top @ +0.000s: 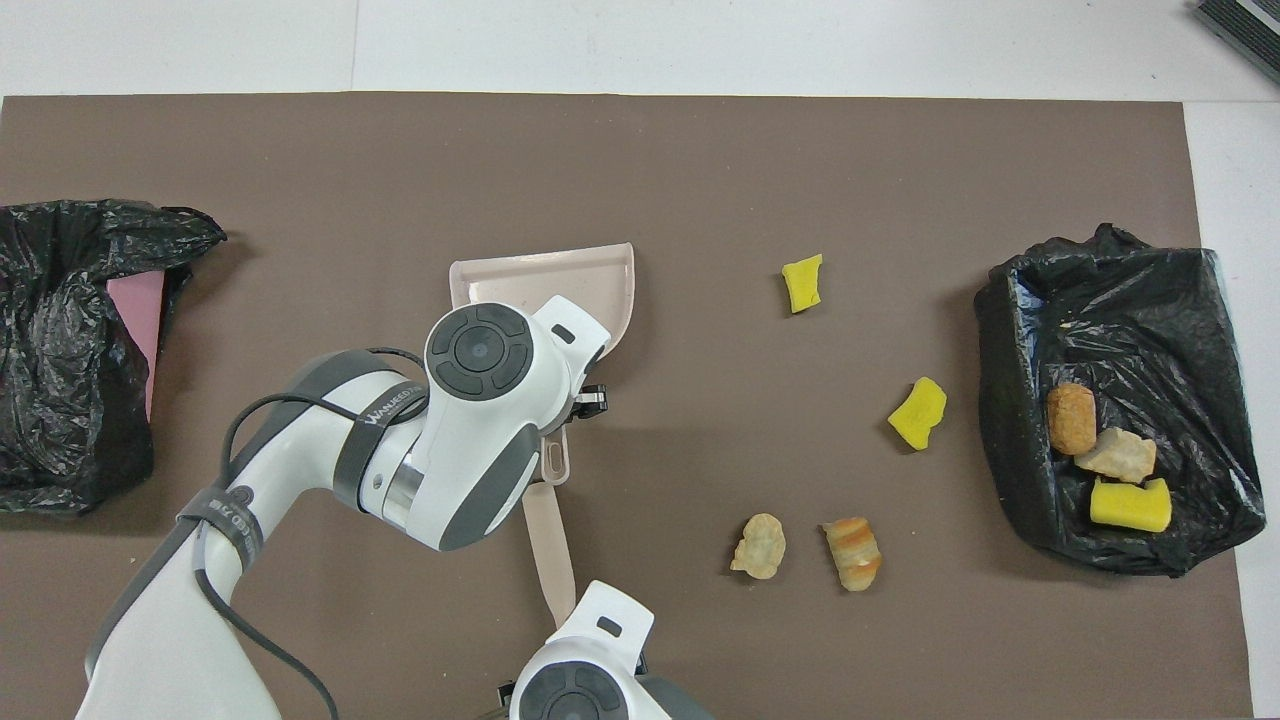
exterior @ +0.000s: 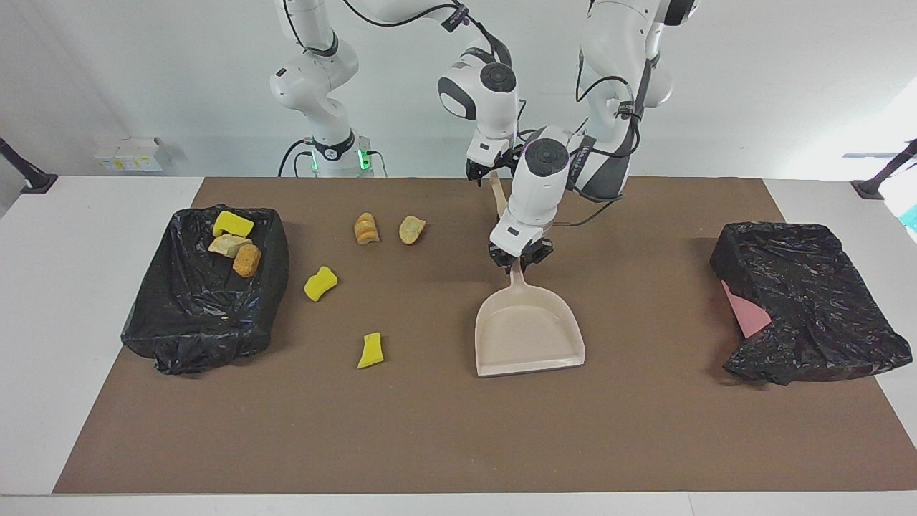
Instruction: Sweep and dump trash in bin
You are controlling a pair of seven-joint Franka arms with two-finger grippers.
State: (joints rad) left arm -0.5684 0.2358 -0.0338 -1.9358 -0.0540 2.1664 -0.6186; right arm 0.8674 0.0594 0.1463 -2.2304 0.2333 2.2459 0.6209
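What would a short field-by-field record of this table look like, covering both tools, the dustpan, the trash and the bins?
Left tool: shut on the dustpan handle
Right tool: at the beige scraper, at its end nearest the robots
Loose trash: two yellow sponge chunks and two bread lumps on the brown mat
Binned trash: three scraps in the black-lined bin, right arm's end
Second bin: left arm's end

Two high opposed cameras share table (exterior: 458, 430).
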